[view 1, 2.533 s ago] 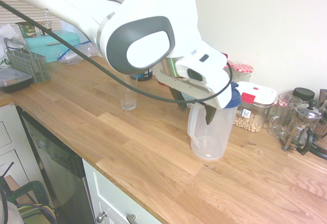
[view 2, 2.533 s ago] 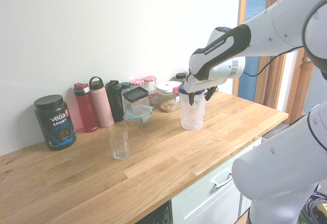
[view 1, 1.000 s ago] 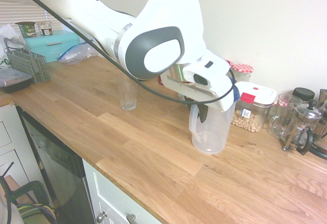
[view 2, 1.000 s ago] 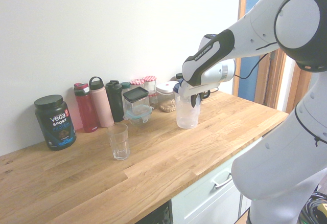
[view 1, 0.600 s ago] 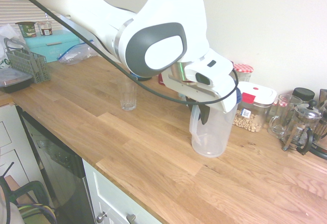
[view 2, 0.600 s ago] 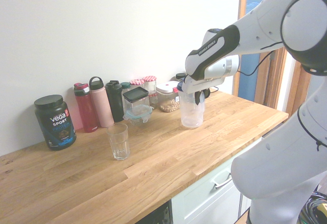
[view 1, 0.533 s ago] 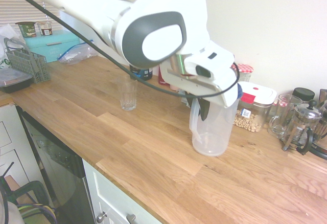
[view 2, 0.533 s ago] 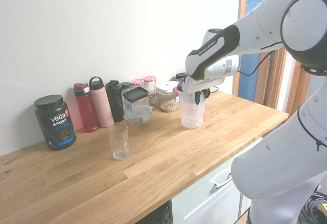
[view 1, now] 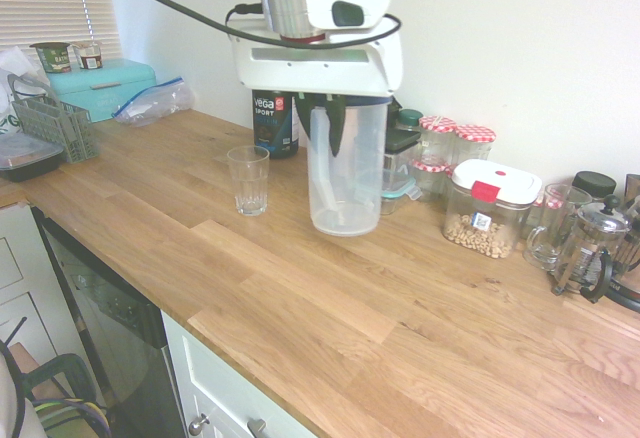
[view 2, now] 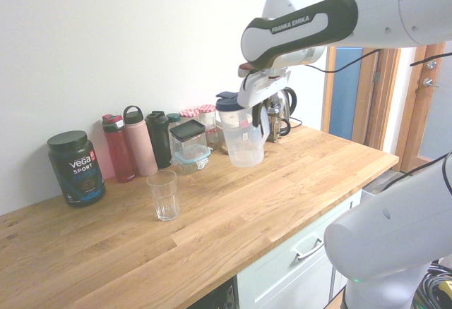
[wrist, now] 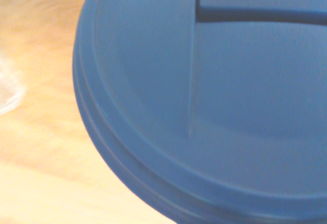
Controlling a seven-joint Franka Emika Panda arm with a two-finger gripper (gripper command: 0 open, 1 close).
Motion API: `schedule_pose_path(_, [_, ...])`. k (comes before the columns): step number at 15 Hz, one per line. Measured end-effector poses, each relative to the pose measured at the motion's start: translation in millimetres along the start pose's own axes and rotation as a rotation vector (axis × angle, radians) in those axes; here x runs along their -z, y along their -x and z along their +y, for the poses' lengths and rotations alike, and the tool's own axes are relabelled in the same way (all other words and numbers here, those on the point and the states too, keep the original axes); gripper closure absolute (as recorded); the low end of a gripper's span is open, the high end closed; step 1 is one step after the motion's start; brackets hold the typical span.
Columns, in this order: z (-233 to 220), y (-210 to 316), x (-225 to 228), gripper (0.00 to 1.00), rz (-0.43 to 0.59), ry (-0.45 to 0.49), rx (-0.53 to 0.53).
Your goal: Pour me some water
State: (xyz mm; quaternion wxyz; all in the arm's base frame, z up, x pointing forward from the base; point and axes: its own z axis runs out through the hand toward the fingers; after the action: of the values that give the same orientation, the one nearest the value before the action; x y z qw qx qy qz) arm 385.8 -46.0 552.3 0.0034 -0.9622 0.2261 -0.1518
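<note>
The end effector (view 1: 335,118) grips a clear jug (view 1: 345,173) at frame centre. A drinking glass (view 1: 248,180) stands left on the oak bench (view 1: 300,298). Jars line the white wall.

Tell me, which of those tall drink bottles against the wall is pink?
The middle bottle, pale pink with a black looped cap; a red bottle and a black bottle flank it.

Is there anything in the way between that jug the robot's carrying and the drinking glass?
Nothing visible. The gripper holds the jug lifted above the counter, and only bare wood lies between it and the glass. The bottles and jars stand back along the wall.
</note>
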Motion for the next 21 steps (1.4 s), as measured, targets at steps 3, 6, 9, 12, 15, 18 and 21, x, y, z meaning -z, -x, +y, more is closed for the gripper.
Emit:
schedule_pose_path(3, [-60.5, 16.9, -12.0, 1.0, -0.033, 0.067, 0.178])
schedule_pose_path(6, [-105.7, 26.7, -25.5, 1.0, -0.064, 0.153, 0.346])
schedule_pose_path(9, [-130.9, 30.6, -37.6, 1.0, -0.086, 0.262, 0.502])
schedule_pose_path(12, [-155.7, 33.2, -48.3, 1.0, -0.094, 0.382, 0.651])
schedule_pose_path(15, [-169.1, 27.6, -60.4, 1.0, -0.094, 0.519, 0.79])
schedule_pose_path(18, [-185.1, 20.4, -67.5, 1.0, -0.08, 0.617, 0.881])
schedule_pose_path(21, [-201.3, 15.6, -69.6, 1.0, -0.081, 0.644, 0.909])
